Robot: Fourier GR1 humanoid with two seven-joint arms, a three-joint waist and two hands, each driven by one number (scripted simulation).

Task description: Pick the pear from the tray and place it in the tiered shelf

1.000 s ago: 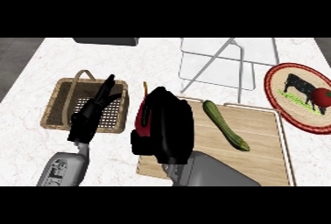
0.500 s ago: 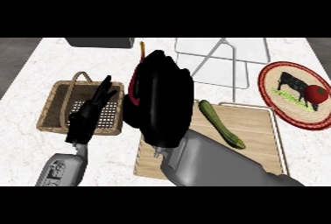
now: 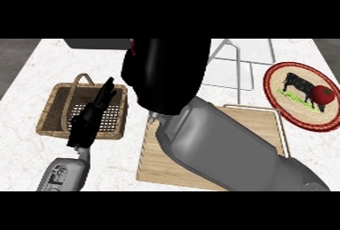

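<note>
Bright, even light; soft shadows.

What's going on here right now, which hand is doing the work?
The right hand is raised close to the view over the counter, between the wooden tray and the wire tiered shelf, its back hiding most of what it holds. A sliver of the red pear shows at the hand's left edge. The left hand rests open over the wicker basket. A plate with a tomato sits at right.

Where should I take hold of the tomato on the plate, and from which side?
Grip the tomato across its round middle, coming straight down from above. It sits by itself near the right rim of the plate, top and sides uncovered, so fingers should fit on opposite sides.
</note>
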